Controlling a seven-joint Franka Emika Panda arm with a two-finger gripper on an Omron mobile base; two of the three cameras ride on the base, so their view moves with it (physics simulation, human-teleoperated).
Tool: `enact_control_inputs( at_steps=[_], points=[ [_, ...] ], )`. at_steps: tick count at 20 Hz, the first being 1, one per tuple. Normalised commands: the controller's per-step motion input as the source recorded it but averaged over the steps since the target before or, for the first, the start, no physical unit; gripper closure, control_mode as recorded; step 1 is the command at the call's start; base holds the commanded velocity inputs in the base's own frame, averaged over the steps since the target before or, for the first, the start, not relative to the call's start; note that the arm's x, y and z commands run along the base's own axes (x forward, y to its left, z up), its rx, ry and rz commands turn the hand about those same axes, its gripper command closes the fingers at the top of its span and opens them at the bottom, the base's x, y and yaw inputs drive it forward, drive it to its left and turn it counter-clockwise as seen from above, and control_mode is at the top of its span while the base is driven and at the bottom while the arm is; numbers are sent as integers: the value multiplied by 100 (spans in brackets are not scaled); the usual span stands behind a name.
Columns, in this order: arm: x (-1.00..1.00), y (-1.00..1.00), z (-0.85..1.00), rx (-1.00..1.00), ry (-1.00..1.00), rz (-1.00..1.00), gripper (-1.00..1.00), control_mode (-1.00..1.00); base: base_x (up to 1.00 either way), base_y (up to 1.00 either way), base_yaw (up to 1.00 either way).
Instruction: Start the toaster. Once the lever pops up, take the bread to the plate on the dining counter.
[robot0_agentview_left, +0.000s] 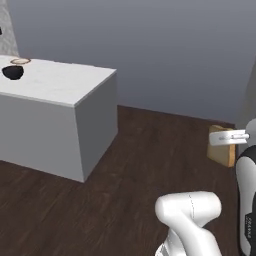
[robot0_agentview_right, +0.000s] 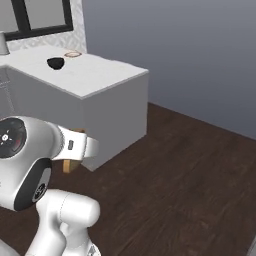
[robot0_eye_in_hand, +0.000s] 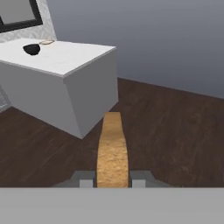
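The bread (robot0_eye_in_hand: 112, 151) was held pinched between the two fingertips (robot0_eye_in_hand: 86, 178) of the hand (robot0_eye_in_hand: 112, 179), as was seen in the hand view, where the slice rose edge-on from between the tips, its tan grainy crust facing the camera. In the left base view the bread (robot0_agentview_left: 221, 147) was seen at the right edge, clamped by the white hand (robot0_agentview_left: 227, 137) and carried in the air above the dark wooden floor (robot0_agentview_left: 140, 165). In the right base view only a small part of the bread (robot0_agentview_right: 70, 164) was seen behind the white wrist, low at the left.

The dining counter (robot0_agentview_left: 55, 85) was seen well apart from the held slice, as a white-topped block with plain grey sides standing on the floor. On its far end the plate (robot0_agentview_left: 20, 61) was seen, small and flat with a reddish rim, and just beside it a dark bowl (robot0_agentview_left: 13, 72) was set nearer to the camera. The same pair was seen in the right base view, the plate (robot0_agentview_right: 73, 54) lying beyond the bowl (robot0_agentview_right: 55, 62), and again in the hand view, with the plate (robot0_eye_in_hand: 46, 42) beside the bowl (robot0_eye_in_hand: 31, 49) on the counter top (robot0_eye_in_hand: 65, 57). A plain grey wall (robot0_agentview_left: 175, 45) was seen behind the counter.
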Motion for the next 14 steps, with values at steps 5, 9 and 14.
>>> enact_control_inputs(
  at_steps=[5,9,14],
  points=[
    [0,0,0,0,0,0,100,100,100,10,-1],
    [0,0,0,0,0,0,100,100,100,3,-1],
    [0,0,0,0,0,0,100,100,100,0,-1]
  ],
)
